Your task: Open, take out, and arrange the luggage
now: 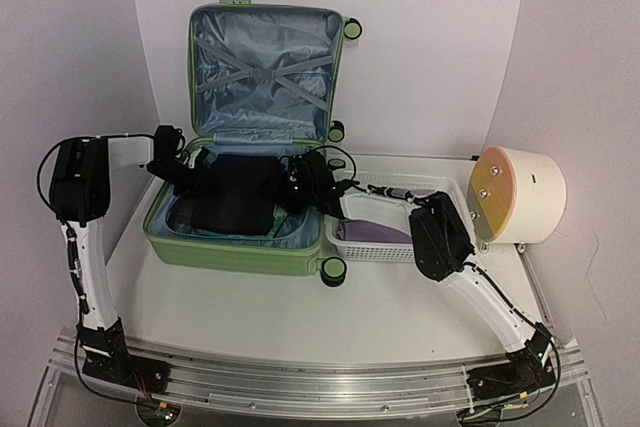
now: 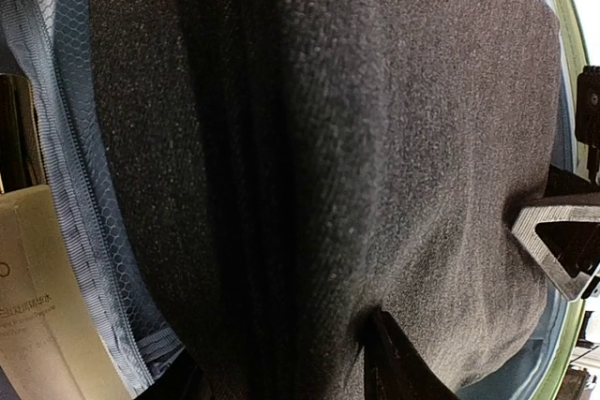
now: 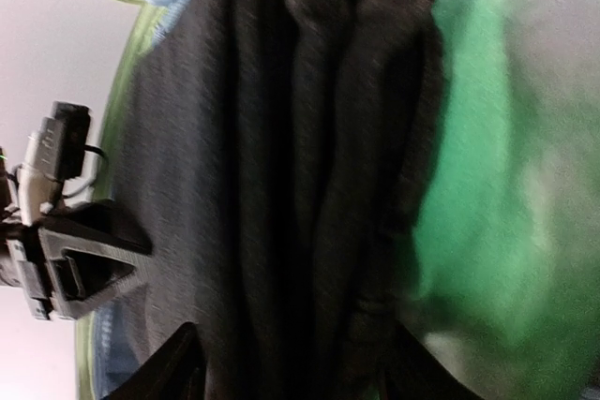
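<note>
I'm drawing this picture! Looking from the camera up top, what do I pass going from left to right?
First the left arm, then the green luggage, the white basket, the cream cylinder.

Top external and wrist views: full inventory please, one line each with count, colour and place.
light-green hard-shell suitcase: one, green with grey-blue lining, open, lid upright at the back.
black folded fabric garment: one, black, in the suitcase base.
green soft item: one, bright green, beside the garment; blurred.
pale yellow bottle: one, dark gold cap, beside the garment inside the suitcase.
white plastic mesh basket: one, white, right of the suitcase.
purple item: one, inside the basket.
cream cylinder with orange face: one, far right.
left gripper: one, black, at the garment's left side; grip unclear.
right gripper: one, black, at its right side; grip unclear.
</note>
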You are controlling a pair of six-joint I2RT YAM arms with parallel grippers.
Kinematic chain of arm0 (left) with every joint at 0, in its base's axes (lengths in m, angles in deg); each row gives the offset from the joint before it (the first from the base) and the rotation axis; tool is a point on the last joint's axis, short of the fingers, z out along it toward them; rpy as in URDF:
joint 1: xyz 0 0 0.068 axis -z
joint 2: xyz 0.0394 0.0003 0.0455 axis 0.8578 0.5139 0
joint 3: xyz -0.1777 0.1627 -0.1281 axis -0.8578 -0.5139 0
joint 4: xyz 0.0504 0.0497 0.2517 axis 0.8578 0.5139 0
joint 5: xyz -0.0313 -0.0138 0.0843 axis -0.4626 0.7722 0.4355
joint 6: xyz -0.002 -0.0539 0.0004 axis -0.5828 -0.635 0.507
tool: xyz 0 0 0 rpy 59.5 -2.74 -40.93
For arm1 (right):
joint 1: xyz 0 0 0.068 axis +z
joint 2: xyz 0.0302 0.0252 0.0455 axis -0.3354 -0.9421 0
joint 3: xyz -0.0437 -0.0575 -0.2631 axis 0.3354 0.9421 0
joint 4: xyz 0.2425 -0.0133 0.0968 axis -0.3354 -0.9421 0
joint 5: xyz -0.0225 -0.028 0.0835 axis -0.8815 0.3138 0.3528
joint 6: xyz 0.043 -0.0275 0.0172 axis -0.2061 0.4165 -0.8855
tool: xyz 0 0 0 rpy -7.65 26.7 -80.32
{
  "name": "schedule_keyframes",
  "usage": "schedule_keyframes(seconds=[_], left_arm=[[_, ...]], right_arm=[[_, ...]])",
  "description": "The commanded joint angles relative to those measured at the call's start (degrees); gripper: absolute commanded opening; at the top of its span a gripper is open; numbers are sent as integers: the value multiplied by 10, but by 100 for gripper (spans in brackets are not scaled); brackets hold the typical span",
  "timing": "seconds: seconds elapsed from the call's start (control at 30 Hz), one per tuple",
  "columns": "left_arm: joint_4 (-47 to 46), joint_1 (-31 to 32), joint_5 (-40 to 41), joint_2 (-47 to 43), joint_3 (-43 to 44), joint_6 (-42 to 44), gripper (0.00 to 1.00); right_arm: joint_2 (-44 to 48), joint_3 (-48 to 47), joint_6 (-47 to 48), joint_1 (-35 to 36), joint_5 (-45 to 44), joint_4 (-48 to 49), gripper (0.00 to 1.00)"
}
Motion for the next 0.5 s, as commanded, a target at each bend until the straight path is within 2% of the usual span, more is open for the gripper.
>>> schedule_keyframes(seconds=[0.0,0.13,0.23,0.4,0.47], left_arm=[[-26,21,-22,19,18,-6,42],[-26,25,-25,24,26,-6,41],[-21,28,-26,25,34,-2,40],[-22,31,-30,21,42,3,40],[-21,31,-32,19,47,3,40]], right_arm=[[-36,-22,-48,1,54,107,60],[-52,-24,-83,2,76,178,56],[-66,-31,-122,3,99,240,45],[-66,-48,-120,7,110,262,30],[-56,-30,-118,7,108,261,17]])
